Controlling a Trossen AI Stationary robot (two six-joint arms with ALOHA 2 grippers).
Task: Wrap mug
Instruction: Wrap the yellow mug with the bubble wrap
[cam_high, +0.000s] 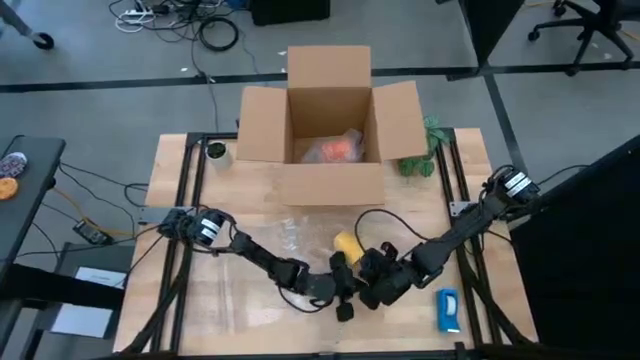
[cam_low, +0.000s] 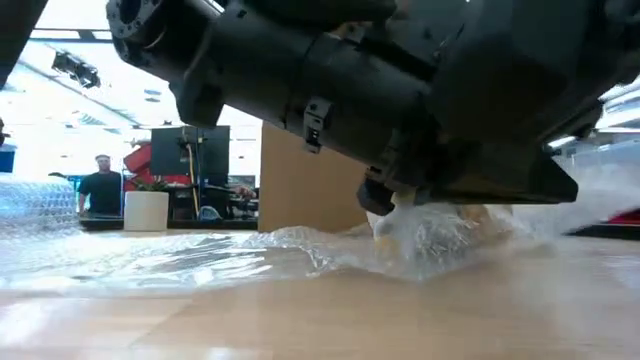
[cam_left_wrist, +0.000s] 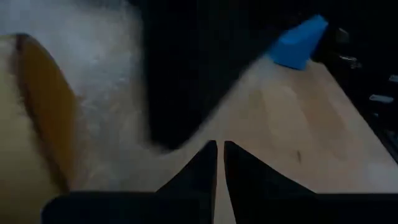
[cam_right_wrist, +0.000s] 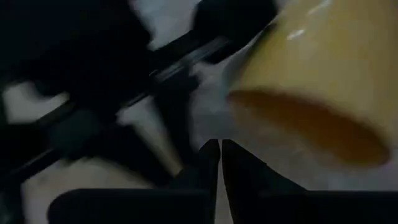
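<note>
Bench (cam_high: 200, 310) carries everything: at its far edge an open cardboard box (cam_high: 330, 130), with a sheet of clear bubble wrap (cam_low: 200, 255) spread toward the near edge. On that wrap, near the middle of the near edge, lies the mug (cam_high: 348, 244), yellow-orange here, tipped on its side. The left gripper (cam_high: 340, 290) and right gripper (cam_high: 372, 285) meet just beside it, each with fingers pressed together, apparently pinching film. A blue-and-white object (cam_high: 448, 310) sits by the near right corner. The mug looks rigid, glossy, likely slippery and breakable; it is best steadied by its body while the soft wrap folds over.
</note>
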